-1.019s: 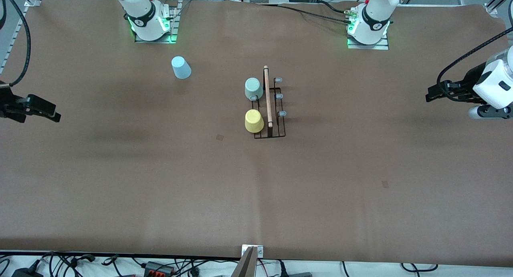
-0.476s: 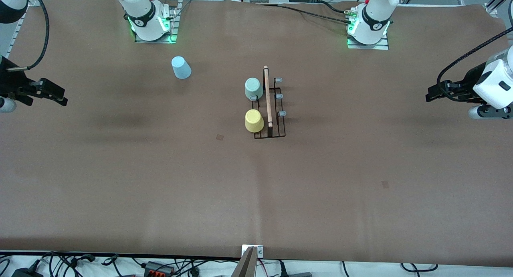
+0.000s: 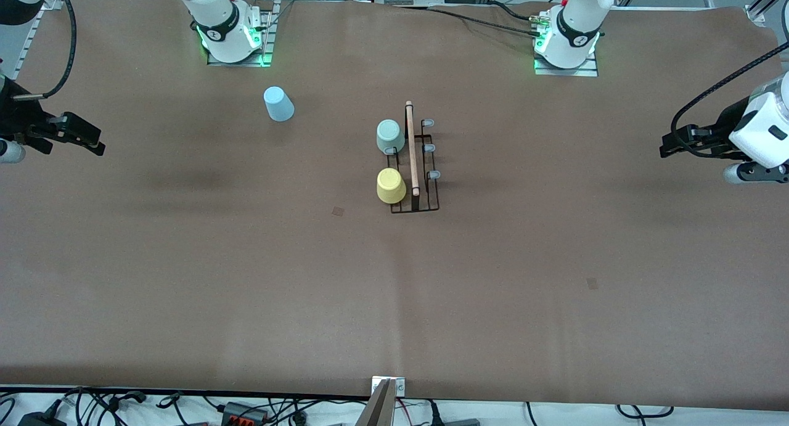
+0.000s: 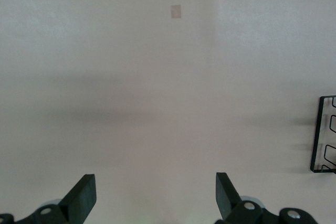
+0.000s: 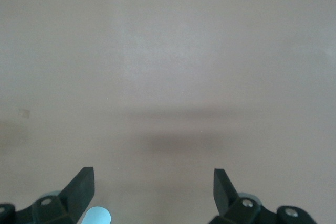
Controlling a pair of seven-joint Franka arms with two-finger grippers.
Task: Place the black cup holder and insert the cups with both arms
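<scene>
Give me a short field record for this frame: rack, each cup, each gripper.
black cup holder: mid-table, wooden handle on top
green cup: upside down on a rack peg, on the side toward the right arm's end
yellow cup: upside down on a peg, same side, nearer the front camera
blue cup: on the table, off the rack, near the right arm's base
left gripper: open, empty, over the table's end
right gripper: open, empty, over its end

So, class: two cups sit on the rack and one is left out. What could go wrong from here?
The light blue cup stands apart from the black cup holder, so a long carry could drop it. The free peg sits between the pale green cup and yellow cup; open fingers could knock either.
</scene>
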